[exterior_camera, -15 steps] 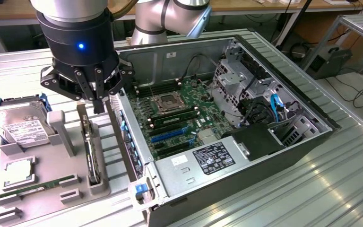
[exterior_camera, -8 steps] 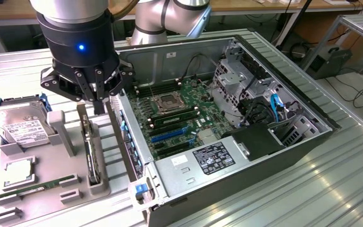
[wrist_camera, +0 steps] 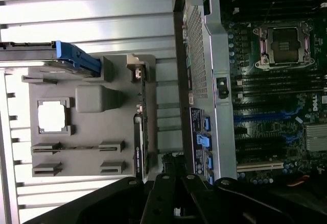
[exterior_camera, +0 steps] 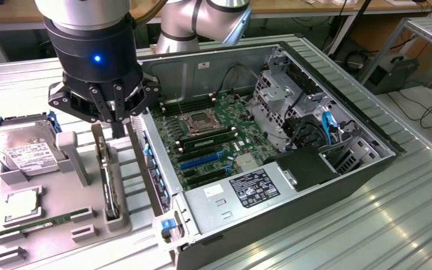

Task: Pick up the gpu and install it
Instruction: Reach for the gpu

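The gpu (exterior_camera: pixel 108 174) is a thin dark card standing on edge in a slot of the grey parts holder (exterior_camera: pixel 58 242), on the exterior view's left. My gripper (exterior_camera: pixel 118 130) hangs just above the card's far end, with its fingers shut together and nothing between them. In the wrist view the gpu (wrist_camera: pixel 142 127) shows edge-on as a dark strip, and my gripper (wrist_camera: pixel 171 170) sits slightly to the side of it, toward the case. The open computer case (exterior_camera: pixel 366 163) lies beside the holder, with its motherboard (exterior_camera: pixel 208 135) and blue expansion slots (exterior_camera: pixel 201 160) exposed.
A silver hard drive (exterior_camera: pixel 21 149) in a blue frame, a square processor (exterior_camera: pixel 22 201) and a green RAM stick (exterior_camera: pixel 43 222) share the holder. The case's metal wall (exterior_camera: pixel 152 169) stands close beside the card. Cables and drive cages (exterior_camera: pixel 306 118) fill the case's far end.
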Robot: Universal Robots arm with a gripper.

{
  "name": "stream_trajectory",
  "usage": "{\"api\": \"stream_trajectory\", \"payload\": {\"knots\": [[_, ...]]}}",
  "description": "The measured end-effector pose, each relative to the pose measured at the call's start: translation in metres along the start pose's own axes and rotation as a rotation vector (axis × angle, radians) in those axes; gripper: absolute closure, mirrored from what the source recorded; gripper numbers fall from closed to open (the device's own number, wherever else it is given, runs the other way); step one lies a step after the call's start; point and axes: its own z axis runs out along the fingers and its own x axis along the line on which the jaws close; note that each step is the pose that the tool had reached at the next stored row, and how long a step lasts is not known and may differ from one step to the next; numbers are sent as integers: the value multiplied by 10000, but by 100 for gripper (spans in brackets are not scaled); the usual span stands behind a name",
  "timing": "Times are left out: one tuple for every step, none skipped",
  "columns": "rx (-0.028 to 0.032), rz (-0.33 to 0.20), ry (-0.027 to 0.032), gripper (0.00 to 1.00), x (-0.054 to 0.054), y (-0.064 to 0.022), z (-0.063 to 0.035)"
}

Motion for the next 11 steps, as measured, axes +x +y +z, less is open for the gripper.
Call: {"api": "stream_trajectory", "payload": {"knots": [[-1,0,0,89,0,-7,1],[-1,0,0,89,0,-10,0],[-1,0,0,89,-1,-14,1],[0,0,0,89,-1,-17,0],[-1,0,0,89,-1,-21,1],[0,0,0,89,-1,-24,1],[0,0,0,89,-1,-28,1],[0,0,0,89,-1,-31,1],[-2,0,-1,89,-2,-34,2],[-1,0,0,89,-2,-38,1],[-1,0,0,89,-2,-43,1]]}}
